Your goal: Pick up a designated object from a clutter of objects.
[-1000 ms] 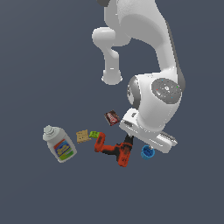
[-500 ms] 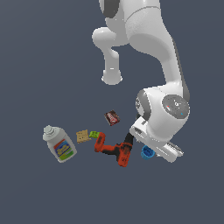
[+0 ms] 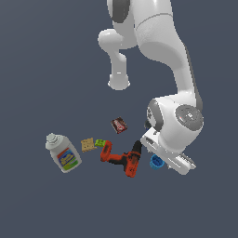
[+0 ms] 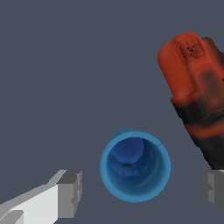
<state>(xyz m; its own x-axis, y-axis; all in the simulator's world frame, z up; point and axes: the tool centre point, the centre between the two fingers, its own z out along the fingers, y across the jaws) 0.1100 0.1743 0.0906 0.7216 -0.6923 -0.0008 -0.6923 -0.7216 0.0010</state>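
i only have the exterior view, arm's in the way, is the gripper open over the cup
Observer: Yes. In the wrist view the gripper is open, one finger on each side of the blue cup, neither touching it.
Operator: cup upright or tipped
Observer: Upright, as far as the wrist view shows: the camera looks straight into its open mouth.
Operator: anything crowding it
Observer: The drill lies close on one side. Its orange end is near the cup but apart from it, and its dark part runs up to one finger.
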